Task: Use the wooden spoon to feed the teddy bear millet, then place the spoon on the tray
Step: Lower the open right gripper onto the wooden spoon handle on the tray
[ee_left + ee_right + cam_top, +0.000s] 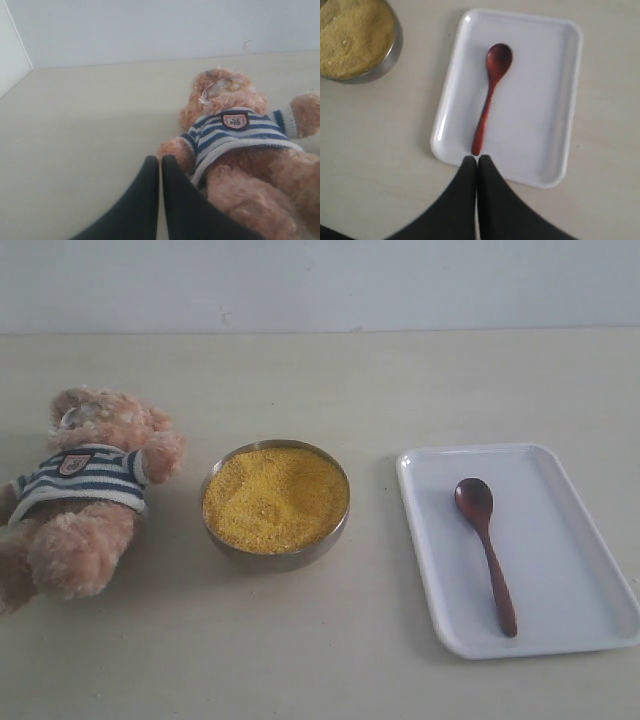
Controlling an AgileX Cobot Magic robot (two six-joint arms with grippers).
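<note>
- The wooden spoon (486, 552) lies flat in the tray (570, 530), its oval bowl toward the tray's far edge and its handle end close to the near edge.
- The tray sits on the right part of the worktop (320, 380).
- The millet (275, 498) fills a metal bowl (275, 558) mid-worktop, apart from the tray.
- The teddy bear (85, 490) lies on its back at the left.
- The right claw (477, 162) is pressed together and empty, high above the worktop.
- The left claw (160, 165) is pressed together and empty, well above the worktop.
</note>
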